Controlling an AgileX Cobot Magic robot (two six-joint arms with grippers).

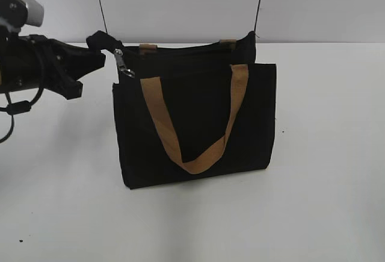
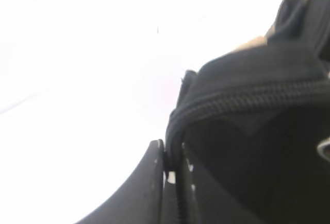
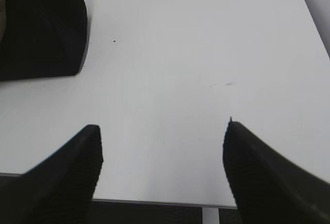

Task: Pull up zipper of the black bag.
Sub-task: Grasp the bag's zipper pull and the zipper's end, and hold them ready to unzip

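Note:
The black bag (image 1: pixel 198 123) stands upright in the middle of the white table, a tan strap handle hanging down its front. The zipper runs along its top edge, with the silvery pull tab (image 1: pixel 124 63) hanging at the top left corner. My left gripper (image 1: pixel 103 40) is shut on the bag's top left corner, at the end of the zip. In the left wrist view the jaws (image 2: pixel 170 158) pinch the black fabric where the zip line (image 2: pixel 247 100) ends. My right gripper (image 3: pixel 162 131) is open and empty over bare table, right of the bag's lower corner (image 3: pixel 41 28).
Two thin dark cords (image 1: pixel 99 3) (image 1: pixel 260 3) rise from behind the bag's top corners. The white table (image 1: pixel 325 184) spreads around the bag. Its near edge (image 3: pixel 154 202) shows below my right gripper. A pale wall stands behind.

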